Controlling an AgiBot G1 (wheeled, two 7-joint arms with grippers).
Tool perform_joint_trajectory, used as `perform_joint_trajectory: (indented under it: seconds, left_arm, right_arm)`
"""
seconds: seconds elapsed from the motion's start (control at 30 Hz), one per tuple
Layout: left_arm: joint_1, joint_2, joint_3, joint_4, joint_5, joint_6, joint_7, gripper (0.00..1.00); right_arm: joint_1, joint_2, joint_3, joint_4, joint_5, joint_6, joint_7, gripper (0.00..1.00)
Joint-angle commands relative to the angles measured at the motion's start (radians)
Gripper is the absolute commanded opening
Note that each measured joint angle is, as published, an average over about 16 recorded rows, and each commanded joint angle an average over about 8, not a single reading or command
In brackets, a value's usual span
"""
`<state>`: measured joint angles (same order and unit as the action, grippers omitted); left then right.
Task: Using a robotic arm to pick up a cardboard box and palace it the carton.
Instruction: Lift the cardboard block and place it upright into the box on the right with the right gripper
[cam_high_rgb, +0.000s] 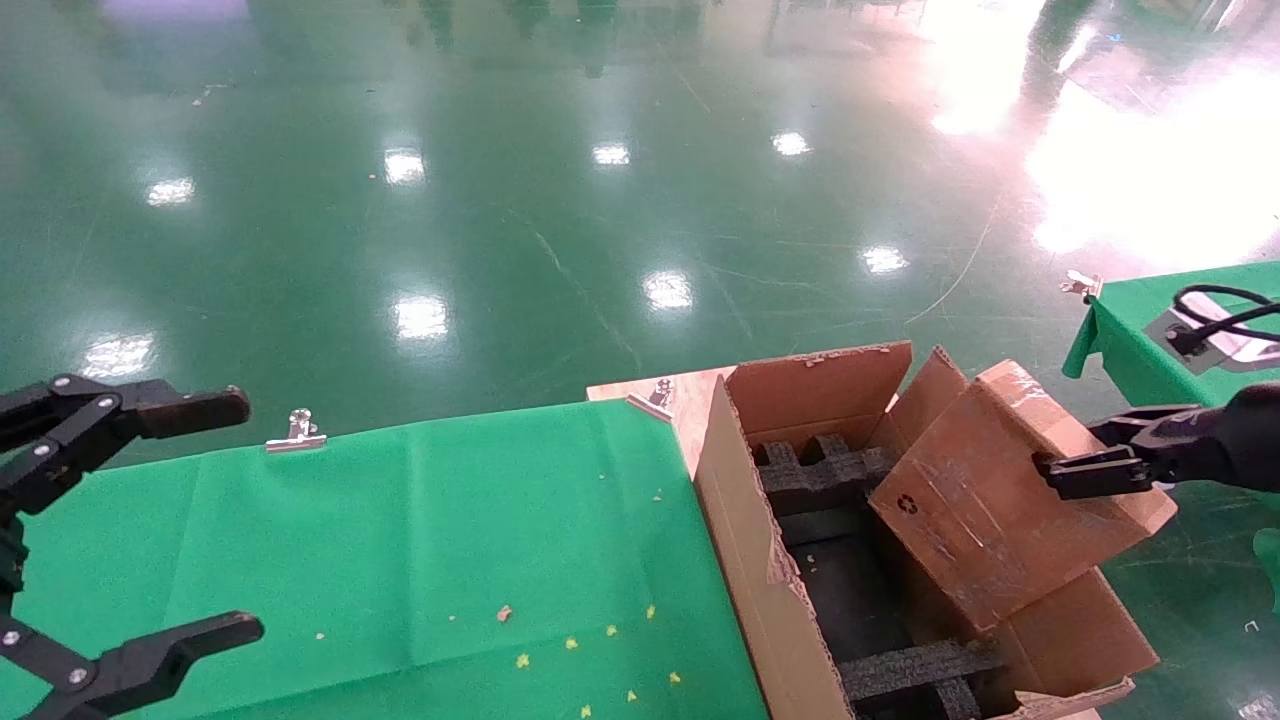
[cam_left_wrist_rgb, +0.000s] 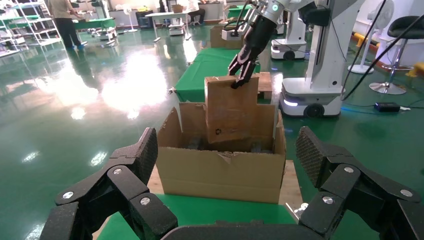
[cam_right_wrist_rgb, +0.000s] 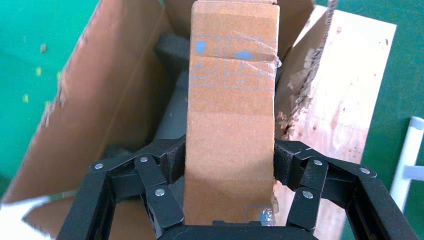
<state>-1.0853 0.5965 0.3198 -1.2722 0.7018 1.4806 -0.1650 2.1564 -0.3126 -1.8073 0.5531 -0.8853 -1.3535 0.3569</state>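
While the right tool (cam_right_wrist_rgb: 230, 165) clamps the small scuffed brown cardboard box (cam_high_rgb: 985, 490) by its sides, it hangs tilted over the large corrugated carton (cam_high_rgb: 770, 600) — probably to clear the black foam inserts (cam_high_rgb: 820, 470); the left tool (cam_high_rgb: 130, 530) waits spread wide over the green-covered bench (cam_high_rgb: 450, 540).

claws x2 (cam_high_rgb: 150, 520) (cam_high_rgb: 1085, 455) | cardboard box x1 (cam_high_rgb: 985, 510) | carton x1 (cam_high_rgb: 740, 540) | clips x3 (cam_high_rgb: 297, 432)

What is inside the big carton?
Black foam inserts line the carton, and the cardboard box, gripped by the right gripper, dips in, hiding what lies beneath.
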Motion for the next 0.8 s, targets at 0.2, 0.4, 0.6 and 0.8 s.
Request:
perform_joint_trajectory:
  seconds: [0.2, 0.4, 0.6, 0.8]
  left_arm:
    - [0.000, 0.000, 0.000, 0.000, 0.000, 0.000, 0.000, 1.00]
    - [0.000, 0.000, 0.000, 0.000, 0.000, 0.000, 0.000, 1.00]
    - [0.000, 0.000, 0.000, 0.000, 0.000, 0.000, 0.000, 1.00]
    - [0.000, 0.000, 0.000, 0.000, 0.000, 0.000, 0.000, 1.00]
  right_arm:
    - [-0.037, 0.037, 0.004, 0.031, 0.054, 0.055, 0.061, 0.00]
    - [-0.042, 0.042, 0.006, 0.038, 0.064, 0.060, 0.062, 0.00]
    - [-0.037, 0.034, 0.005, 0.030, 0.053, 0.053, 0.060, 0.00]
    - [-0.067, 0.019, -0.015, 0.042, 0.043, 0.109, 0.155, 0.00]
